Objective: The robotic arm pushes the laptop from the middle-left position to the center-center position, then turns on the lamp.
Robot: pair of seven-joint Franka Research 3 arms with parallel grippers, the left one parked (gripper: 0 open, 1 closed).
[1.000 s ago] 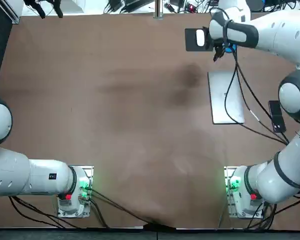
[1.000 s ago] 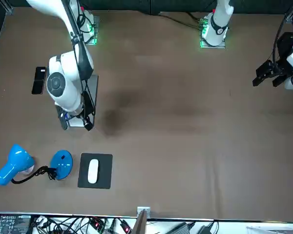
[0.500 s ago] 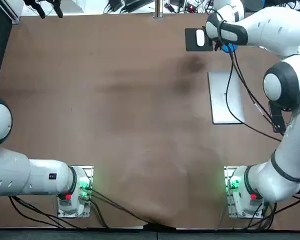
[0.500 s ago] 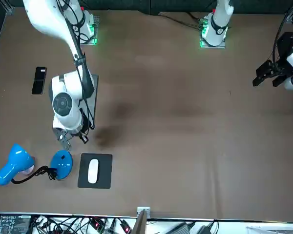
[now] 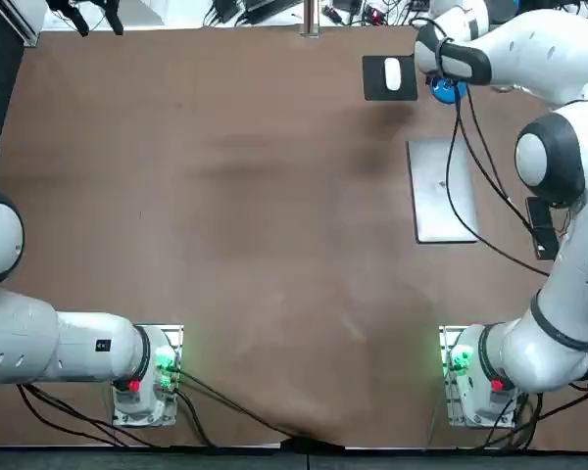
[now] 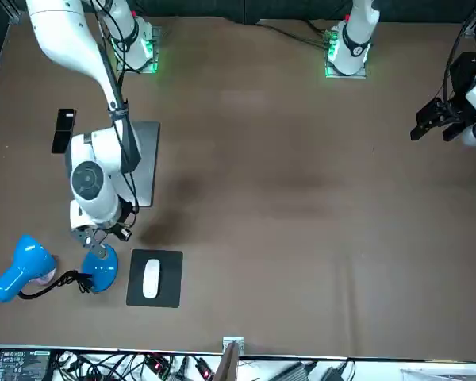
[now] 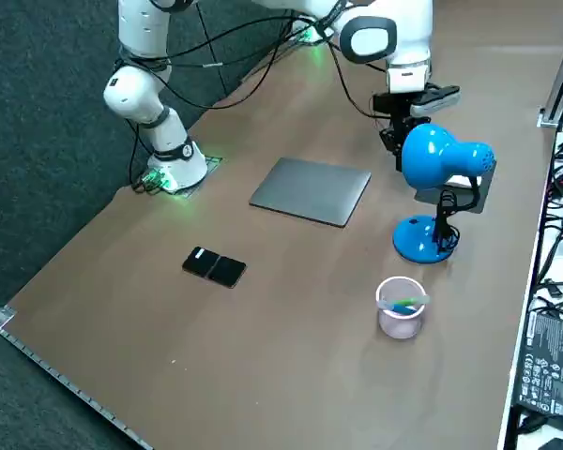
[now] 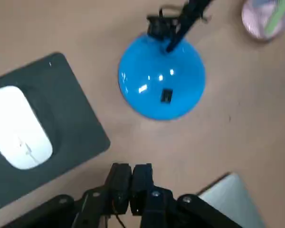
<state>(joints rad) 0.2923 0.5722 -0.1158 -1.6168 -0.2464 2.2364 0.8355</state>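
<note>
Since the lamp [image 6: 101, 268] looks like light plastic, with a heavy-looking blue head [image 7: 441, 155] carried on a thin bent neck over a small domed base [image 8: 161, 90], I judge it will skid or tip if nudged from the side, and the glossy dome gives a fingertip little purchase; the place to act is the small black switch [image 8: 166, 95] on top of the dome, pressed straight down rather than gripped. It stands at the far right of the tabletop [image 5: 255, 215], with the mouse pad [image 5: 387, 76] just to its left and the closed laptop [image 5: 443, 191] lying flat nearer the robot, right of the tabletop's middle and apart from the base. The right claw [image 8: 131, 168] hovers over bare tabletop just on the near side of the base, between it and the laptop's corner; its two fingers [image 8: 119, 173] are pressed together, hold nothing, and do not appear to touch the lamp, so the switch looks not yet pressed
</note>
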